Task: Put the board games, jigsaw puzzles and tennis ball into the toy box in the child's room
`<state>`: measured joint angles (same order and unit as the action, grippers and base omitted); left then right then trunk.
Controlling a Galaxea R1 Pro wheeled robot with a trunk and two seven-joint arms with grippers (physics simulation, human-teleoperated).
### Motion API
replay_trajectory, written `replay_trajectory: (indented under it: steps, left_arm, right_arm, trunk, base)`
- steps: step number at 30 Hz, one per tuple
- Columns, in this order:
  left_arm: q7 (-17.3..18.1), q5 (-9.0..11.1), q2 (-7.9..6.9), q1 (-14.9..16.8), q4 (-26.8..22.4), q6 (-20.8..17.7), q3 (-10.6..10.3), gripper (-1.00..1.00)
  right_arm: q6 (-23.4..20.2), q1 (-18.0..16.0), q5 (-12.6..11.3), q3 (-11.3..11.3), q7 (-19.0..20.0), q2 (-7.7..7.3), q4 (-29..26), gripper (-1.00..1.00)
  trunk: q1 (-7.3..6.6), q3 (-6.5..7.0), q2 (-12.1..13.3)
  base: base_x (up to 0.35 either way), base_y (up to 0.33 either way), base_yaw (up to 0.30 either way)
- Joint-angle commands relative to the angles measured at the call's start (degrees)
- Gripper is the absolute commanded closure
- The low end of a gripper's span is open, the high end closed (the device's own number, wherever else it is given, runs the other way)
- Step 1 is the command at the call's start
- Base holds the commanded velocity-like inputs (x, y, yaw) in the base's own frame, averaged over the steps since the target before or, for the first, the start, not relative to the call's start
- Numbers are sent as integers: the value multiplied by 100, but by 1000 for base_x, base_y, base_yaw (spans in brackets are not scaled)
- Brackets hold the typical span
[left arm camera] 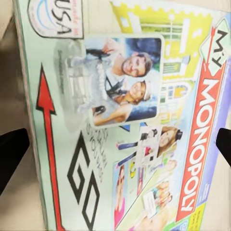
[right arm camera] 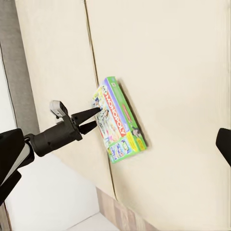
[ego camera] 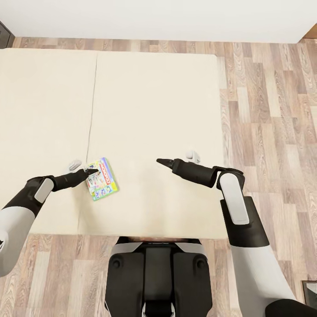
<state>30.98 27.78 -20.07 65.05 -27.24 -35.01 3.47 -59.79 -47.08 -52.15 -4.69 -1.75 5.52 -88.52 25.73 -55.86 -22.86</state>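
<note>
The robot's dark, glossy trunk [ego camera: 156, 277] is seen lowest in the head view, set against the near edge of the bed [ego camera: 154, 110]. The bed is a broad, matte cream slab, divided by a thin seam running front to back left of its middle, and it is bordered by a wood-plank floor [ego camera: 273, 110] of mixed grey and brown strips.

At the left, the left arm, white at the upper part and black at the forearm, is stretched over the bed. Its left tool [ego camera: 93, 171] is held over the near left edge of the game [ego camera: 102, 179], with the two slim, pointed fingers parted; in the right wrist view the tips [right arm camera: 94, 114] are seen spread just above the lid, with nothing gripped. The game is a flat rectangular Monopoly box with a printed, brightly coloured lid, lying flat on the bed just right of the seam, slightly askew.

Further right, the right tool [ego camera: 159, 161] is held over bare bedding, well apart from the game. Whether its tapered black fingers are parted cannot be told.
</note>
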Motion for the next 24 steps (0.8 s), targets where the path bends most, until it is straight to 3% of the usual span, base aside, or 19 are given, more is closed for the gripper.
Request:
replay_trajectory:
  steps: [1, 24]
  left_arm:
    - [-9, 17, 76, -5, 8, -79, -4, -100]
    - [-3, 17, 109, -2, 0, -75, -4, -100]
  right_arm:
    - [-21, -3, -15, 3, -18, 2, -1, -100]
    - [-21, -4, -15, 3, -18, 2, 1, -100]
  trunk:
    - [5, -6, -6]
    - [5, -6, -6]
  base:
    - [0, -187, 0]
    - [0, -127, 0]
